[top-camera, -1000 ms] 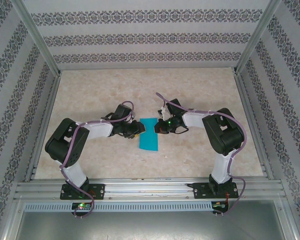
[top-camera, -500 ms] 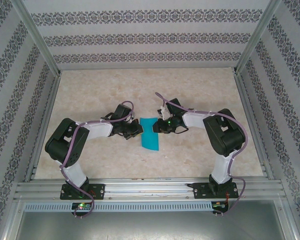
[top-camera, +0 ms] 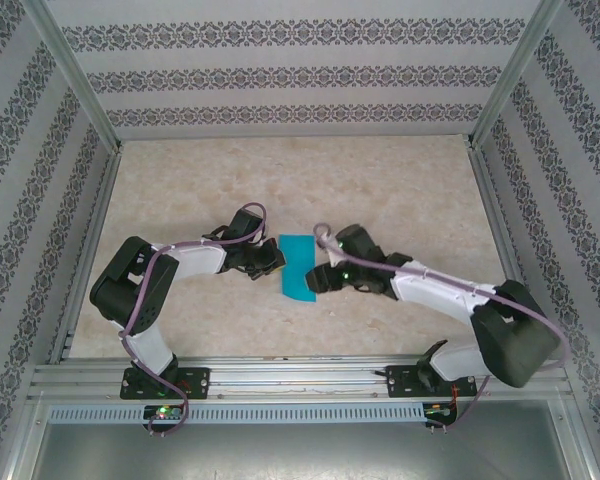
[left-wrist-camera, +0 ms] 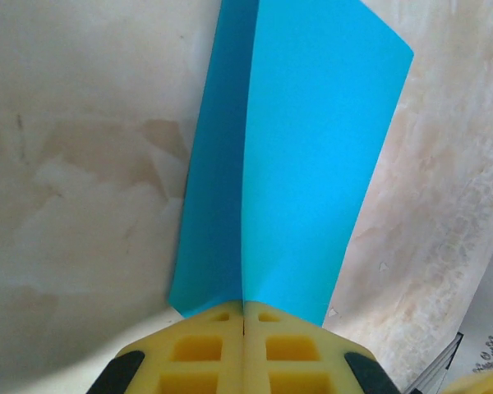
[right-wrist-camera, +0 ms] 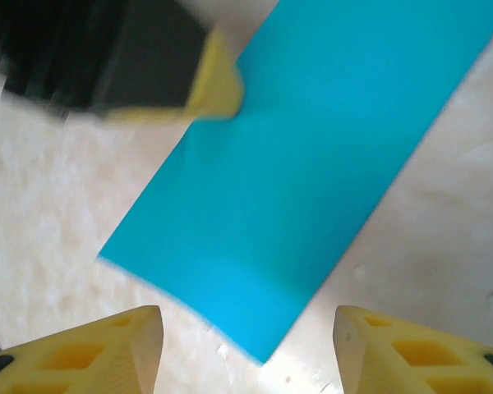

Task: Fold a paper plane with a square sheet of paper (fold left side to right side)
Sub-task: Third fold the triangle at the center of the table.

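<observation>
Left wrist: L hand (left-wrist-camera: 244,318) pinches teal paper (left-wrist-camera: 304,164), R hand (right-wrist-camera: 246,322) spread.

Lab test cell, my left arm (top-camera: 195,258) and right arm (top-camera: 440,290) bolted to an aluminium rail (top-camera: 300,375) at the near edge, marbled desk (top-camera: 280,180), aluminium corner posts (top-camera: 73,75), patterned wallpaper panels (top-camera: 300,75) boxing in three sides

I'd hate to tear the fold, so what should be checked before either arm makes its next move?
1. The blue paper is folded into a narrow rectangle: ok.
2. Left jaws shut on its edge: ok.
3. Right jaws open: ok.
4. Right jaws clear of the paper's near end: cannot tell.
5. Crease pressed flat along its whole length: cannot tell.
</observation>
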